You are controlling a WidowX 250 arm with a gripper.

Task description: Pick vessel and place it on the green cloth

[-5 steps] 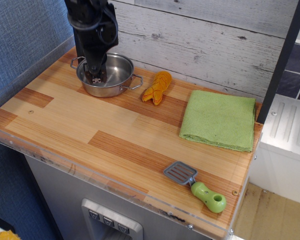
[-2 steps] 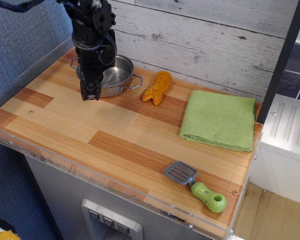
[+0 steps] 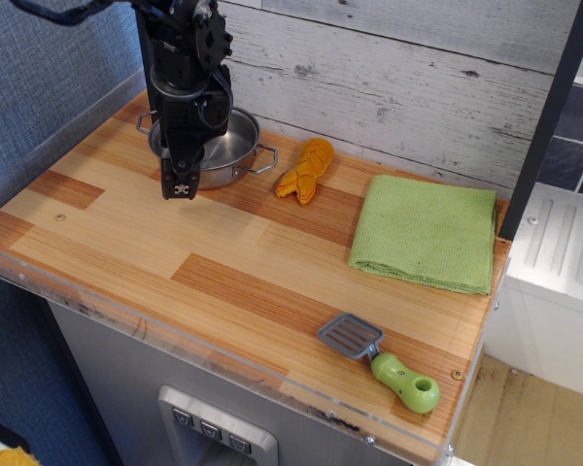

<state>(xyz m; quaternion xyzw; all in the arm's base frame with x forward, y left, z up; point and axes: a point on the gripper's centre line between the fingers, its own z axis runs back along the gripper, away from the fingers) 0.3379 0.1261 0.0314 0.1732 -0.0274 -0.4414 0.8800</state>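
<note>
The vessel (image 3: 223,146), a small shiny steel pot with two wire loop handles, stands at the back left of the wooden counter. My gripper (image 3: 180,187) hangs in front of the pot's near left rim, its black arm covering the pot's left part. Its fingers look pressed together with nothing between them. The green cloth (image 3: 426,231), a folded light green towel, lies flat at the right, far from the gripper.
An orange-yellow crumpled rag (image 3: 306,169) lies between the pot and the cloth. A grey spatula with a green handle (image 3: 381,360) lies near the front right edge. A plank wall runs along the back, and a blue wall along the left.
My gripper has come out of the pot's inside and moved toward the front, over the near rim. The pot has stayed in place.
</note>
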